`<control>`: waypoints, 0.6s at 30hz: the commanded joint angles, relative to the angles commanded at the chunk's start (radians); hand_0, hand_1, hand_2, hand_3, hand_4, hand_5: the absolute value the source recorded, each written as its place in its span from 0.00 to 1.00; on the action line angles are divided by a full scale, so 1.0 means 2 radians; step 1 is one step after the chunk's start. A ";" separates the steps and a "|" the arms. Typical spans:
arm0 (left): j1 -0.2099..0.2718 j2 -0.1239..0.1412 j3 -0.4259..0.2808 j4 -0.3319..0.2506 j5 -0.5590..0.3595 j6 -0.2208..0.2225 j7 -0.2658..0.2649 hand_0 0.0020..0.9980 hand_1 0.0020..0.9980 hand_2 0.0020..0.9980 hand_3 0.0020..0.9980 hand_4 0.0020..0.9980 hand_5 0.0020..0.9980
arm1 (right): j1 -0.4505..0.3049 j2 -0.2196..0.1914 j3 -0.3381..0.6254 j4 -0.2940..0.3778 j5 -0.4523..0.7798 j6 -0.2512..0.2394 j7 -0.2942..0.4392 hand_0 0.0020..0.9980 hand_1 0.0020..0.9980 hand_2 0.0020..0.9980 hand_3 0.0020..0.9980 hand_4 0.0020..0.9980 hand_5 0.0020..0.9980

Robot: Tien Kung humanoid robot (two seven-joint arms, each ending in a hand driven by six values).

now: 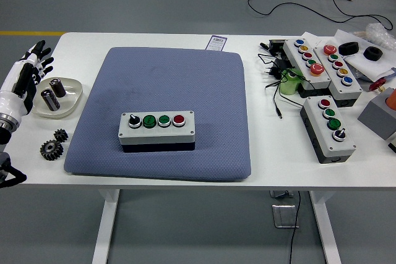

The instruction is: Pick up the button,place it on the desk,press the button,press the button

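Button box (157, 130) sits on the blue-grey pad (167, 85), toward the pad's near edge, left of centre. Grey lid, black base. Along its top, left to right: a black knob (134, 119), two green buttons, one red button (179, 119). Nothing touches it.

Left hand (23, 81) at the far left edge of the view, off the pad, over the counter's (260, 165) left end. White back, black fingers (41, 51) extended and slightly spread, pointing away from the robot; they hold nothing. Well apart from the button box.

Just right of that hand: a shallow dish (69, 100) with two small dark cylinders lying in it. Nearer the front edge, two small dark gears (53, 144) on the bare counter, beside the pad's left corner.

Right side of the counter (busy): three more button boxes, two side by side at the back (322, 66) and one closer (328, 128), plus a green object (288, 83) among black cables. Black rings and a grey block at the far right edge.

Right hand not visible.
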 joint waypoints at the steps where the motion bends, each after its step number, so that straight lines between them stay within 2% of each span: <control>1: 0.004 -0.001 -0.004 -0.001 0.001 -0.001 0.000 0.88 0.89 0.98 0.98 0.72 1.00 | 0.000 0.000 0.001 0.000 -0.002 0.000 0.000 0.67 0.66 0.68 0.62 0.31 0.17; 8: 0.037 -0.010 -0.039 -0.020 0.024 -0.003 0.005 0.87 0.88 0.96 0.96 0.71 1.00 | 0.004 -0.001 0.011 0.000 -0.013 0.001 0.002 0.67 0.66 0.68 0.62 0.31 0.17; 9: 0.040 -0.010 -0.042 -0.022 0.025 -0.003 0.006 0.87 0.88 0.96 0.96 0.71 1.00 | 0.005 -0.002 0.012 0.000 -0.013 0.001 0.002 0.67 0.66 0.68 0.62 0.31 0.17; 10: 0.042 -0.011 -0.045 -0.024 0.026 -0.004 0.006 0.82 0.86 0.93 0.92 0.71 1.00 | 0.006 -0.002 0.013 0.000 -0.014 0.001 0.003 0.67 0.66 0.68 0.62 0.31 0.17; 14: 0.048 -0.014 -0.054 -0.036 0.039 0.002 0.005 0.82 0.86 0.93 0.92 0.71 1.00 | 0.007 -0.002 0.016 0.000 -0.019 0.001 0.003 0.67 0.66 0.68 0.62 0.31 0.17; 18: 0.059 -0.025 -0.068 -0.054 0.063 0.007 0.006 0.80 0.84 0.89 0.89 0.74 1.00 | 0.008 -0.003 0.014 0.000 -0.021 0.001 0.003 0.67 0.66 0.68 0.62 0.31 0.17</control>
